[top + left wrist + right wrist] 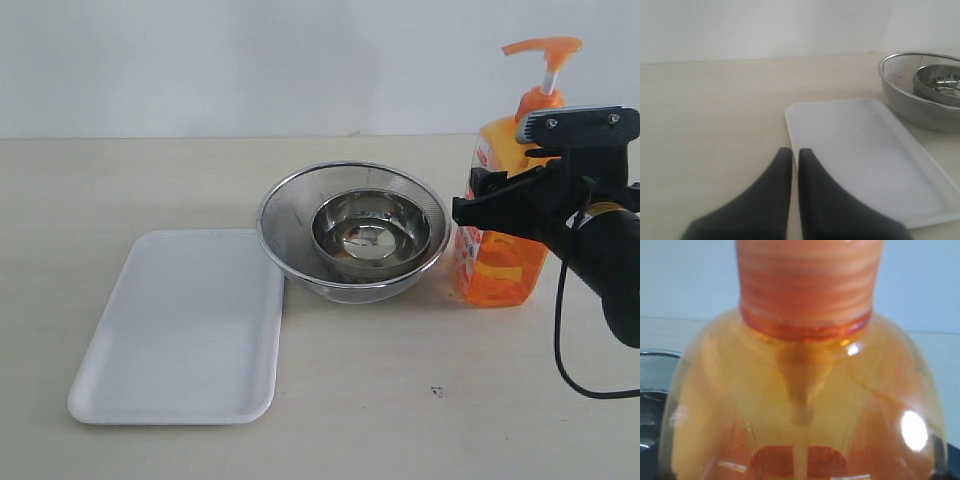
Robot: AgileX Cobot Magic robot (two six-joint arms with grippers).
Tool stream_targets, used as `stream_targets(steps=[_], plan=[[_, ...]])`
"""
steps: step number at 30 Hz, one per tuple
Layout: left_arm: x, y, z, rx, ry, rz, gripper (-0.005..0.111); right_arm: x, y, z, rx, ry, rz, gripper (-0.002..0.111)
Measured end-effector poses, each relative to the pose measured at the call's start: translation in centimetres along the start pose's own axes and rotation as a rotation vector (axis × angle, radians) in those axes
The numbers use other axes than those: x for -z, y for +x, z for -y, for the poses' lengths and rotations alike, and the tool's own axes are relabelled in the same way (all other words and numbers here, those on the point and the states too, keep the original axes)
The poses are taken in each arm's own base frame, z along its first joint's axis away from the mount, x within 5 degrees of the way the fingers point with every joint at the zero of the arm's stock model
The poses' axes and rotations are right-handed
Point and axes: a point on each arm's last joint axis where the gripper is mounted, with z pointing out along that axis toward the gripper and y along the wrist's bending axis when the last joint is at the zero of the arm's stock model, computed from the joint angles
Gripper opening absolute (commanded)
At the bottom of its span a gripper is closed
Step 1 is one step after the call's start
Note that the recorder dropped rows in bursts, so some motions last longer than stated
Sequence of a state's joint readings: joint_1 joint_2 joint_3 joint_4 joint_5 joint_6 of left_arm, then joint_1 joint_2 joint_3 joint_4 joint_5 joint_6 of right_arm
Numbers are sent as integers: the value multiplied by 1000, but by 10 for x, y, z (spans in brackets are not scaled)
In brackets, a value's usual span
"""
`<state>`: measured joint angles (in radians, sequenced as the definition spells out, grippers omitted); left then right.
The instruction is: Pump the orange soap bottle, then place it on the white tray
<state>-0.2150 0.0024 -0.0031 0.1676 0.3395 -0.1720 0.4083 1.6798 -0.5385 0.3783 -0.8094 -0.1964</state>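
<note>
The orange soap bottle (500, 272) stands upright at the far right. Its body is translucent orange plastic with a white-and-orange label, and the orange pump head is raised on a white stem, spout pointing left. The white tray (180, 335) lies flat at the near left, well apart from the bottle. It is rectangular, with rounded corners and a shallow rim.

Quick headcount: one orange soap bottle (500, 268), sitting right at the right gripper (470, 200). One white tray (180, 330), just ahead of the left gripper (791, 160). Two steel bowls past the right gripper's tips: one mesh strainer bowl (290, 215) and one smaller plain bowl (335, 228) nested inside it. Two grippers total. One black cable (559, 330) under the right one.
</note>
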Motion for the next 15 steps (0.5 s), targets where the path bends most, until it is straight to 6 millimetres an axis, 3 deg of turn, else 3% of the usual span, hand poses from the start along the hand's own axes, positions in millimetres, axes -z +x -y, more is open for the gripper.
stream_targets(steps=[15], plan=[[2, 1, -13, 82, -238, -7, 5, 0, 0, 0, 0, 0, 0, 0]])
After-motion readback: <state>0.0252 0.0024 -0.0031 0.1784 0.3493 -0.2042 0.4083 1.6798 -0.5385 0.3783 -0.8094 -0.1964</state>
